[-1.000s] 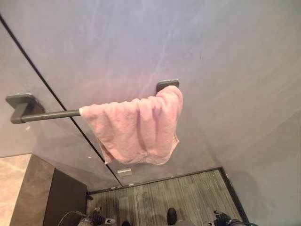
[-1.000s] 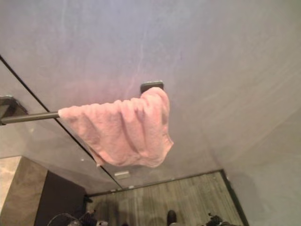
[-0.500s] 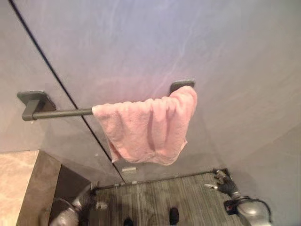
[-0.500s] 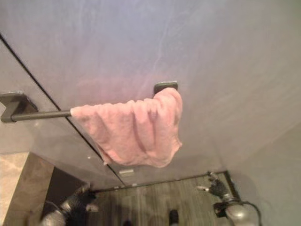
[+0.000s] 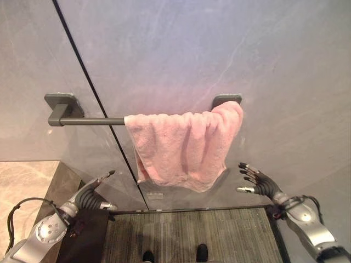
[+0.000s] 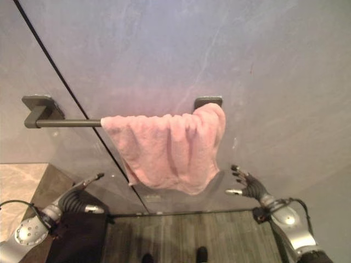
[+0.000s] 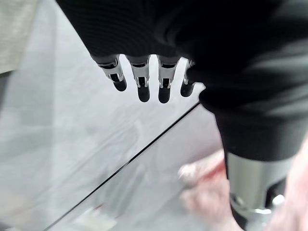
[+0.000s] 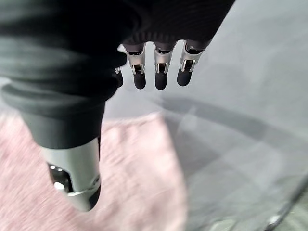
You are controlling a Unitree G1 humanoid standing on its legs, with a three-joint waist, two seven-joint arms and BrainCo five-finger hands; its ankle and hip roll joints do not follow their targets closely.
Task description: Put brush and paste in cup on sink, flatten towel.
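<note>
hands (image 5: 93,193) (image 5: 258,181) open on either side of bunched towel (image 5: 184,148)

Left silver-grey arm enters from lower left, raised; its left robot hand (image 5: 92,193), with dark ribbed cover and dark-tipped silver fingers, is extended with fingers straight and thumb apart, holding nothing. Right silver-grey arm enters from lower right; its right robot hand (image 5: 258,181) is raised, fingers spread and straight, holding nothing.

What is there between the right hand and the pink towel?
Nothing: in the left eye view only bare grey wall separates the open right hand from the towel.
</note>
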